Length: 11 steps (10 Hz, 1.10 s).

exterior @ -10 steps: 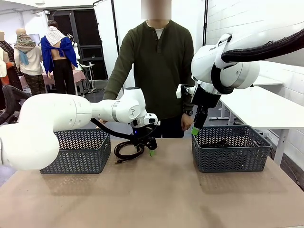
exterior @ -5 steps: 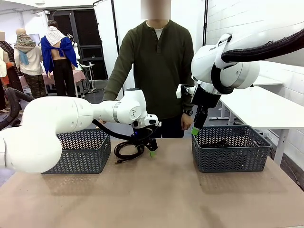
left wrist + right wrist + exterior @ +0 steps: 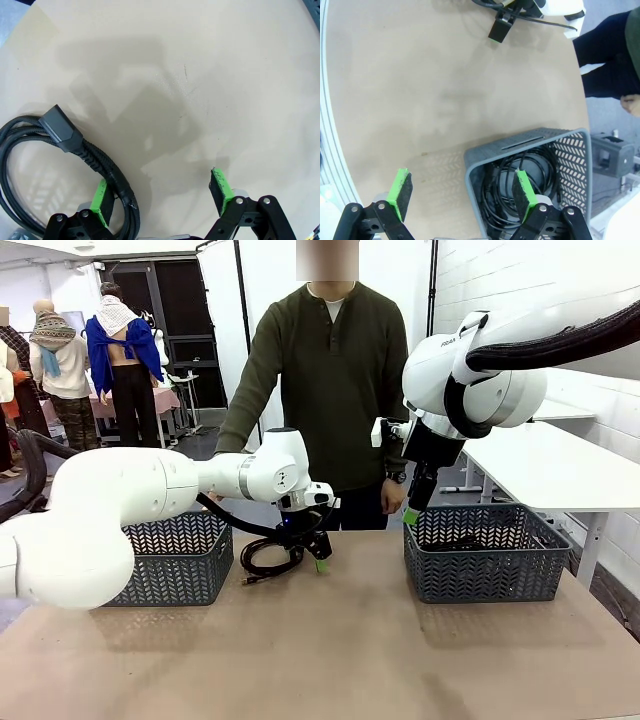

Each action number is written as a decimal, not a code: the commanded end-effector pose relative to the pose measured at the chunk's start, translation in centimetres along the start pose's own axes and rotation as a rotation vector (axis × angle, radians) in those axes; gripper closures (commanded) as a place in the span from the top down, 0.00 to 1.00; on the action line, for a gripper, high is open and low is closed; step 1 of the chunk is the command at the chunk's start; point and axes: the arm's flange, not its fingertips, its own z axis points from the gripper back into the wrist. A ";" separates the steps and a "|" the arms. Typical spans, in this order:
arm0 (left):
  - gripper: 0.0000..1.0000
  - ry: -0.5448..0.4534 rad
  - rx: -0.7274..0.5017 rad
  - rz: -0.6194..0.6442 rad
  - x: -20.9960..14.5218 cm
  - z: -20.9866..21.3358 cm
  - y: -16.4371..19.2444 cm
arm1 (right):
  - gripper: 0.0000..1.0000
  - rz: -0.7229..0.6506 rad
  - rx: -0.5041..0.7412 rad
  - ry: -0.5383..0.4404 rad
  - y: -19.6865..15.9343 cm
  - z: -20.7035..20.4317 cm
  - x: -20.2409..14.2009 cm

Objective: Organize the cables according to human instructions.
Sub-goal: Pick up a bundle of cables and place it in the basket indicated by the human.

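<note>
One coiled black cable [image 3: 266, 558] lies on the table between the two baskets, toward the left one. My left gripper [image 3: 312, 552] hovers open over its right side. In the left wrist view the cable [image 3: 30, 150] and its black plug [image 3: 61, 131] lie at the left, with the cord running past the left pad [image 3: 101, 200]; the left gripper [image 3: 161, 194] has the right side of the coil between its pads. My right gripper [image 3: 411, 511] hangs open over the left rim of the right basket [image 3: 520, 575]. More cables [image 3: 520, 172] lie coiled inside that basket [image 3: 530, 137], under the right gripper [image 3: 461, 195].
A second grey lattice basket [image 3: 170, 565] stands at the left, partly behind my left arm. A person in a dark green top stands at the far edge, one hand [image 3: 392, 496] hanging by the table. The near half of the brown table [image 3: 330, 660] is bare.
My left arm has eased a little to the right and down by the coiled cable. The right arm and the person have not moved.
</note>
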 end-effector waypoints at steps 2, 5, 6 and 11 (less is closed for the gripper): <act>0.68 0.035 0.019 0.002 2.2 0.2 0.3 | 1.00 -0.006 -0.004 0.001 0.0 0.0 0.1; 0.08 0.036 0.024 0.030 2.1 0.2 0.5 | 1.00 -0.006 -0.004 0.001 0.0 0.0 0.1; 0.00 0.034 0.025 0.033 2.1 0.3 0.5 | 1.00 -0.006 -0.004 0.001 0.0 0.0 0.1; 0.00 0.056 0.055 0.053 1.9 1.4 -0.2 | 1.00 -0.006 -0.004 0.001 0.0 0.0 0.1</act>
